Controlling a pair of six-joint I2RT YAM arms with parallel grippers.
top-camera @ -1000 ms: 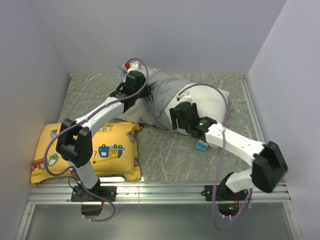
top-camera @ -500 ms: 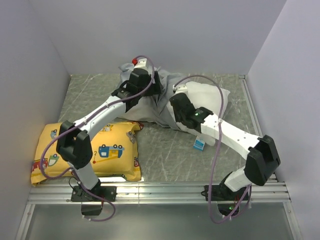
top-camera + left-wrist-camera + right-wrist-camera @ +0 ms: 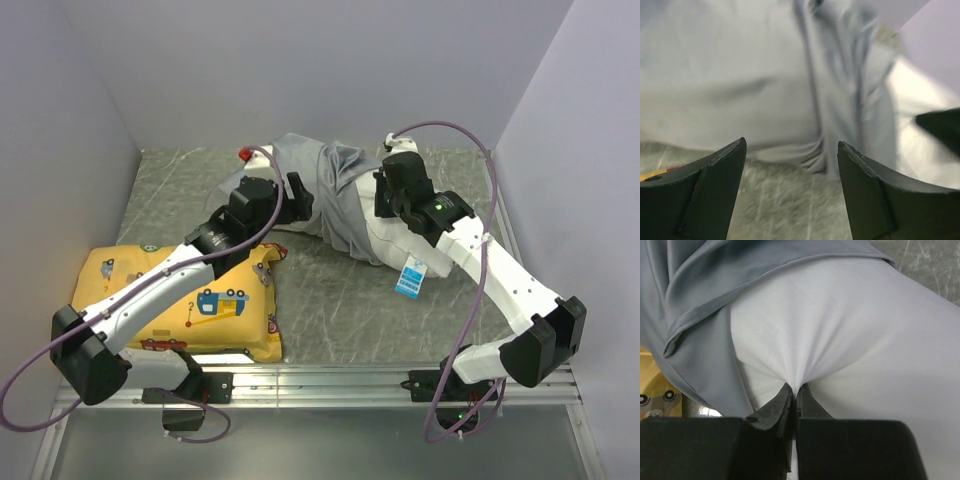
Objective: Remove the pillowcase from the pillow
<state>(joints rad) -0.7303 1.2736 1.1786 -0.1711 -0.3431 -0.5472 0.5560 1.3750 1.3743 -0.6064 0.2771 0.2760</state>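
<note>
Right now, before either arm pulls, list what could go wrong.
1. The right fingers pinch only a small fold of the pillow; a pull might slip it free.
2. The left fingers are open, gripping nothing; the unheld pillowcase would likely drag along with the pillow.

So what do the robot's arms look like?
The left arm and right arm are white tubes with chunky black joints, each trailing a purple cable. The right one has a tiny green light. The left pincer and right pincer are black wedges.
</note>
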